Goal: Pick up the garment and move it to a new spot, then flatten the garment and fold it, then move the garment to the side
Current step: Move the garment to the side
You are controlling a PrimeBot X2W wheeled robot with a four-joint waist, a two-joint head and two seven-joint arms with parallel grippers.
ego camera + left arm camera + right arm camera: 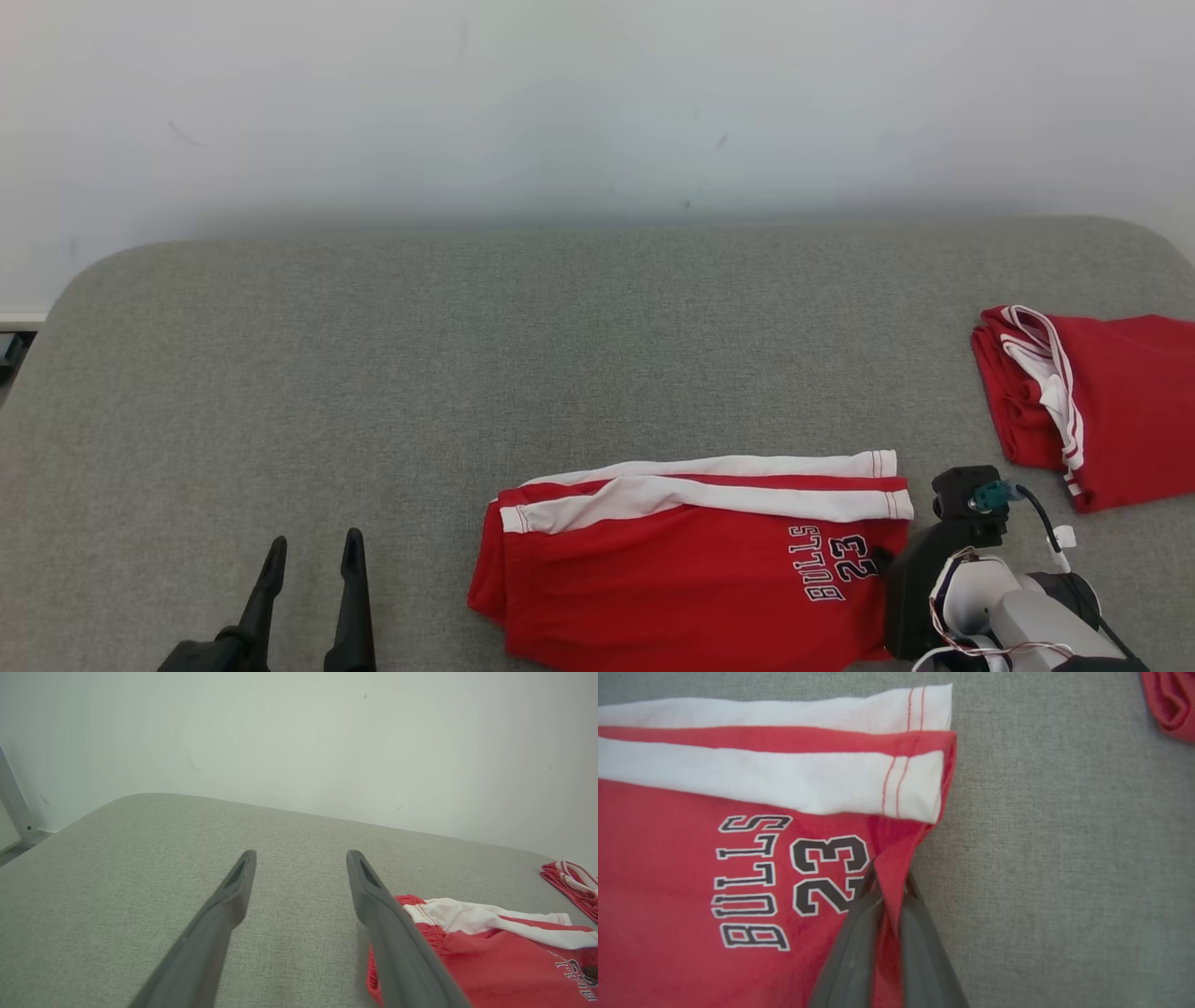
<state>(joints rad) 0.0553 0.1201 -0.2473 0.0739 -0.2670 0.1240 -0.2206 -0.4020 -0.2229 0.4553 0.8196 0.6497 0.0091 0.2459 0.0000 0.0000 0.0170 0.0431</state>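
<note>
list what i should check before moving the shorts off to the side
1. Grip: right gripper is shut on the edge of the shorts, next to the number print: ok.
2. Grip depth: just a thin pinch of cloth sits between the fingers, so it may slip: cannot tell.
3. Fold: shorts lie folded and fairly flat, white stripes on top: ok.
4. Other arm: left gripper is open and apart from the shorts: ok.
5. Right side: other red garment already lies there, apart from the shorts; enough room beside it: cannot tell.
6. Left side: grey surface is bare: ok.
</note>
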